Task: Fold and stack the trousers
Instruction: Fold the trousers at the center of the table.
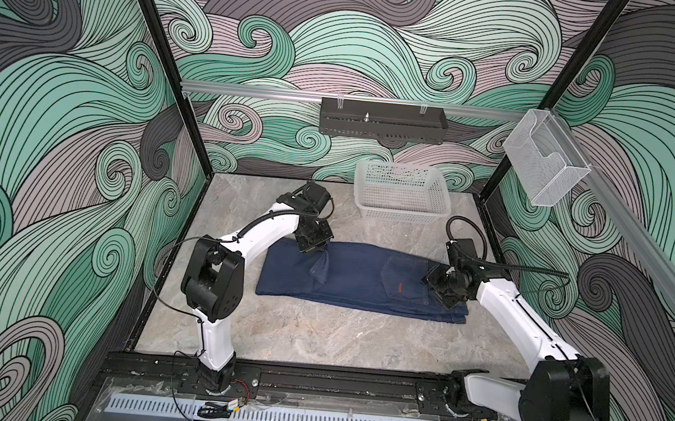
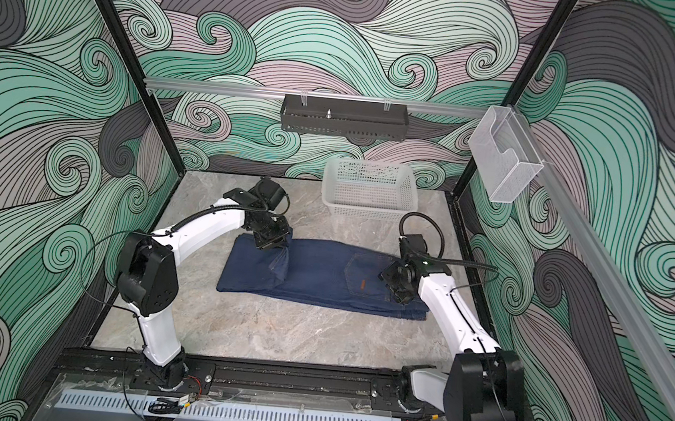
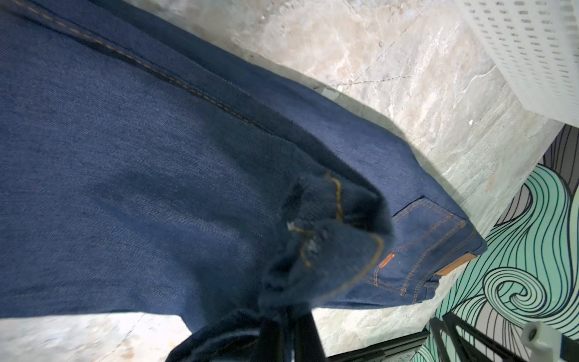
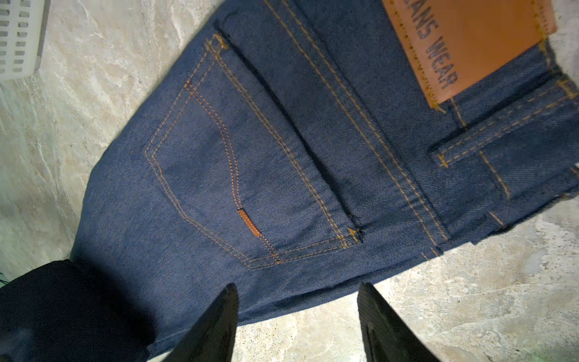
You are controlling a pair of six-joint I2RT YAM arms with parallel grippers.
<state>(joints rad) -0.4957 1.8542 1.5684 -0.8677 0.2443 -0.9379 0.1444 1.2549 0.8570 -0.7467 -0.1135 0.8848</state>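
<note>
1. Finding the jeans (image 1: 363, 280) lying lengthwise across the middle of the table (image 1: 316, 343), back pocket facing up, waist end toward the right arm.
2. Pinching a leg hem of the jeans in the left gripper (image 1: 316, 253), jaws clamped on the cloth (bunched and lifted a little off the layer beneath).
3. Hanging the right gripper (image 4: 298, 286) over the waist end, jaws standing apart, gripping nothing; contact with the denim not showing clearly.
4. Noting a white basket (image 1: 402, 192) sitting at the back of the table, apart from the jeans.
</note>
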